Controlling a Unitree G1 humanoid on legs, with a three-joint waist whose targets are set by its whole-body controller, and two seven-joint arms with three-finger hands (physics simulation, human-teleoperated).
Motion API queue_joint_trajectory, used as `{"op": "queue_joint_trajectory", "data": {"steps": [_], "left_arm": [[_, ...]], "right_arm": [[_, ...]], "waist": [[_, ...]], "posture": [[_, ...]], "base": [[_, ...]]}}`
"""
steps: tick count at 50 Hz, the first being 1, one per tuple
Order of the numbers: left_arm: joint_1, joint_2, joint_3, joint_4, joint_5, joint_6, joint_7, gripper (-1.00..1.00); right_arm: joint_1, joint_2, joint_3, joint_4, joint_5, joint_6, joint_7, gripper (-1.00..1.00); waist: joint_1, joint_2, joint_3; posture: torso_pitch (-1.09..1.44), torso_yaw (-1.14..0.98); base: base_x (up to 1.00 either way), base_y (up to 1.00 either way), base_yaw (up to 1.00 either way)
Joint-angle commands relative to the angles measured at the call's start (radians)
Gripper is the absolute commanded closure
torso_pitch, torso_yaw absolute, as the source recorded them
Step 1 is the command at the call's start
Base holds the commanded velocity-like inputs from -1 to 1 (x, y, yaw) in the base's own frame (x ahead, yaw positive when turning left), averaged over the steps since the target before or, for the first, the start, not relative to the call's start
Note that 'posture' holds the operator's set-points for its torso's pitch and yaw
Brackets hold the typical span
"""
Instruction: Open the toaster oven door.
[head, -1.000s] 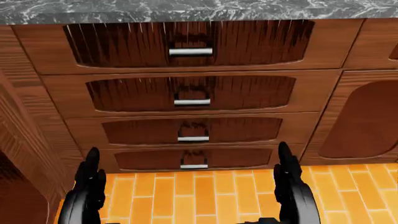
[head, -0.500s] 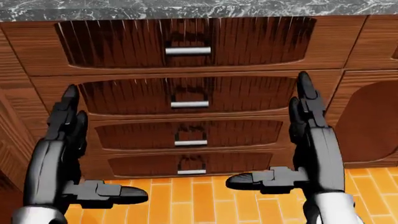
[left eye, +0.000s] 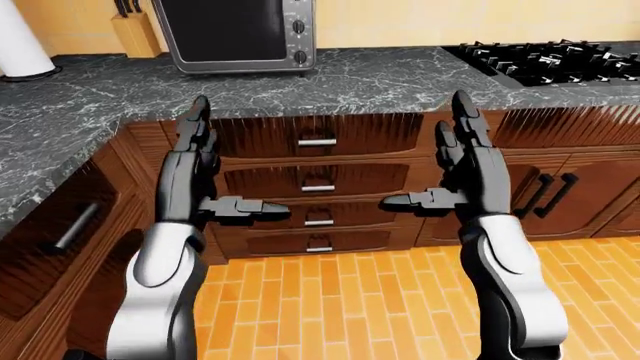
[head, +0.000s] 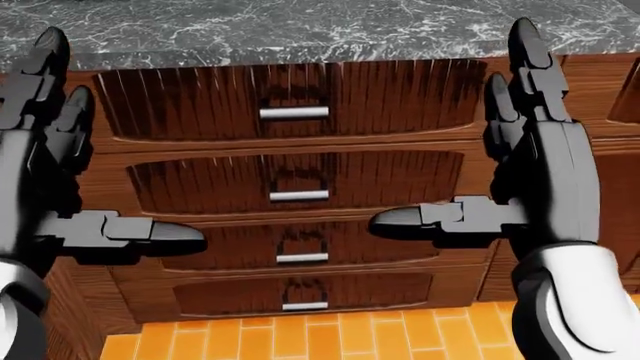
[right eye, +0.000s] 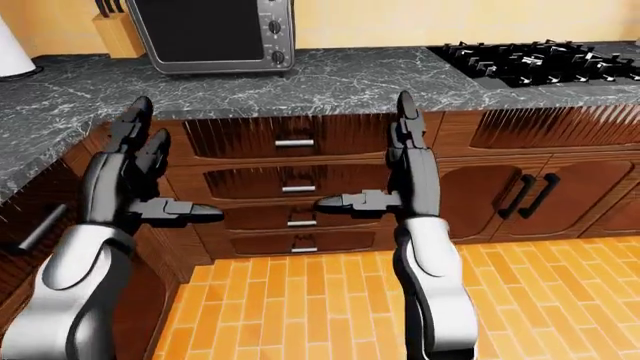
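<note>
Both black three-fingered hands have risen since half a second ago, and the head view has tilted up, so the grey marbled stone bench (left eye: 400, 79) now fills its top edge where only a strip showed before; the left hand (left eye: 192, 176) and the right hand (left eye: 468, 169) stand upright before the stack of dark glossy wooden drawers with short steel bar handles (head: 290, 172), fingers (head: 530, 60) spread wide and straight, thumbs pointing inward toward each other, holding nothing; the silver toaster oven with a dark glass door and black knobs (left eye: 240, 34) sits on the bench at about 11 o'clock in the left-eye view, door closed, well apart from both hands; a black gas hob (left eye: 545, 60) lies at 2 o'clock.
</note>
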Motion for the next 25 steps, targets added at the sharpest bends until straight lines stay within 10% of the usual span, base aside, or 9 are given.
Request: {"op": "queue_joint_trajectory", "data": {"steps": [1, 9, 13, 14, 18, 25], "left_arm": [[-0.020, 0.008, 0.003, -0.016, -0.002, -0.027, 0.002, -1.00], [0.003, 0.003, -0.003, 0.012, 0.001, -0.072, 0.003, -1.00], [0.000, 0.000, -0.009, 0.007, 0.004, -0.065, 0.001, -1.00], [0.001, -0.001, -0.009, 0.008, 0.005, -0.067, 0.001, -1.00], [0.007, -0.006, -0.009, 0.003, 0.005, -0.069, 0.004, -1.00], [0.009, -0.004, -0.002, 0.001, 0.001, -0.073, 0.004, -1.00]], "right_arm": [[-0.021, 0.000, 0.001, -0.021, -0.003, -0.034, -0.004, -1.00], [-0.002, 0.007, 0.012, -0.005, -0.004, -0.062, 0.008, -1.00], [0.001, 0.011, 0.012, -0.023, -0.003, -0.045, 0.009, -1.00], [0.000, 0.010, 0.009, -0.021, -0.002, -0.046, 0.010, -1.00], [0.004, 0.013, 0.010, -0.023, 0.001, -0.048, 0.006, -1.00], [0.013, 0.017, 0.014, -0.010, 0.000, -0.070, 0.007, -1.00]], "waist": [[-0.001, -0.002, -0.014], [-0.001, 0.037, -0.013], [-0.009, 0.141, -0.044], [0.005, 0.099, -0.027], [0.008, 0.096, -0.034], [0.028, 0.013, -0.035]], "posture": [[0.00, 0.00], [0.00, 0.00], [0.00, 0.00], [0.00, 0.00], [0.00, 0.00], [0.00, 0.00]], "base": [[0.37, 0.00, 0.00], [0.36, 0.00, 0.00], [0.37, 0.00, 0.00], [0.37, 0.00, 0.00], [0.36, 0.00, 0.00], [0.36, 0.00, 0.00]]}}
